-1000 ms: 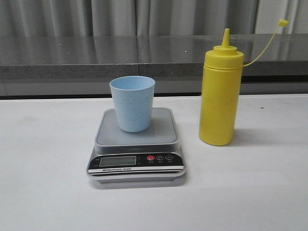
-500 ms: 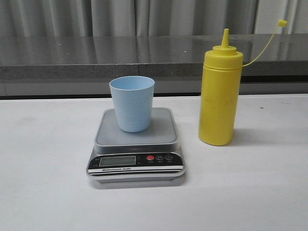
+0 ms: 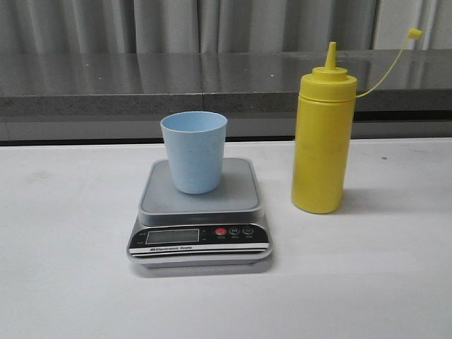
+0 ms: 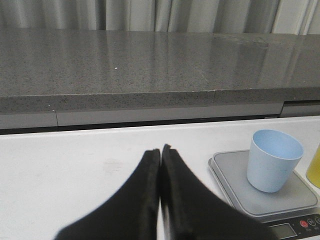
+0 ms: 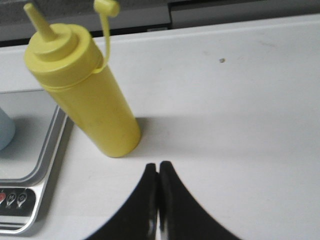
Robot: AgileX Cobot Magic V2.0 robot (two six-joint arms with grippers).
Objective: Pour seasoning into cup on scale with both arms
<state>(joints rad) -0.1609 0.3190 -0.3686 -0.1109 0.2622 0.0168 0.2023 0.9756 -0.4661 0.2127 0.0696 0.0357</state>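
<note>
The light blue cup [image 3: 194, 151] stands upright on the grey scale [image 3: 200, 215] at the table's middle. The yellow seasoning bottle [image 3: 323, 138] stands upright to the right of the scale, its cap [image 3: 415, 33] hanging off on its tether. Neither gripper shows in the front view. In the left wrist view my left gripper [image 4: 161, 149] is shut and empty, left of the scale [image 4: 235, 185] and the cup [image 4: 274, 159]. In the right wrist view my right gripper [image 5: 158, 165] is shut and empty, just short of the bottle [image 5: 85, 90], not touching it.
A grey stone ledge [image 3: 141, 81] runs along the back of the white table [image 3: 63, 282], with a grey curtain behind it. The scale's black front panel with display and red button [image 3: 221, 232] faces the front edge.
</note>
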